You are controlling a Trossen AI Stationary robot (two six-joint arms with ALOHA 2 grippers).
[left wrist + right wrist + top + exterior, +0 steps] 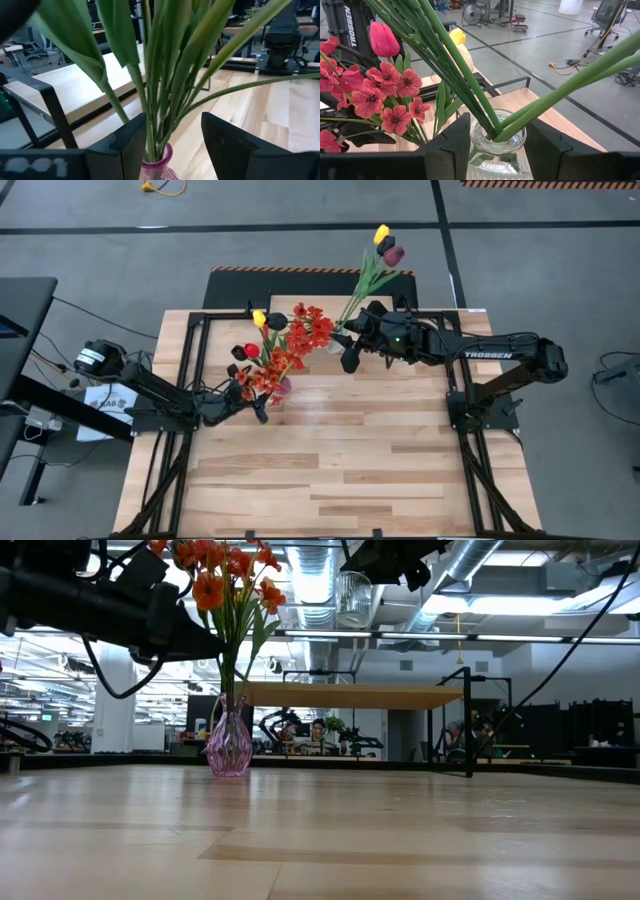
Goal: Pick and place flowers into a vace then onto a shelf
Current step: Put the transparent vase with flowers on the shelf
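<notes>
Presently catalogued, largest first.

Shelf [300, 310]: light wood top on thin black legs, standing at the far edge of the table. It lies beyond and below the right gripper and just beyond the left gripper. In the low view its top [350, 695] shows bare, with the clear vase hanging above it.

Right gripper [497, 145]: fingers clamped either side of a clear ribbed glass vase [497, 150], gripping it below the neck and carrying it in the air. The vase's long axis runs about upright, its stems leaning away from the claw toward the far side. Judged, this arm is nearer to setting down on the shelf, which lies below its load.

Left gripper [172, 145]: fingers flank the stems above the rim of a pink glass vase [229, 745], which stands upright on the table near the shelf. Whether the pads press the stems cannot be told.

Contents, clear vase: long green-stemmed tulips [385, 245], heads yellow, dark and maroon-red, fanning out past the table's far edge.

Contents, pink vase: orange-red sprays [300, 335], with yellow, red and dark tulips, stems rising straight between the left fingers.
</notes>
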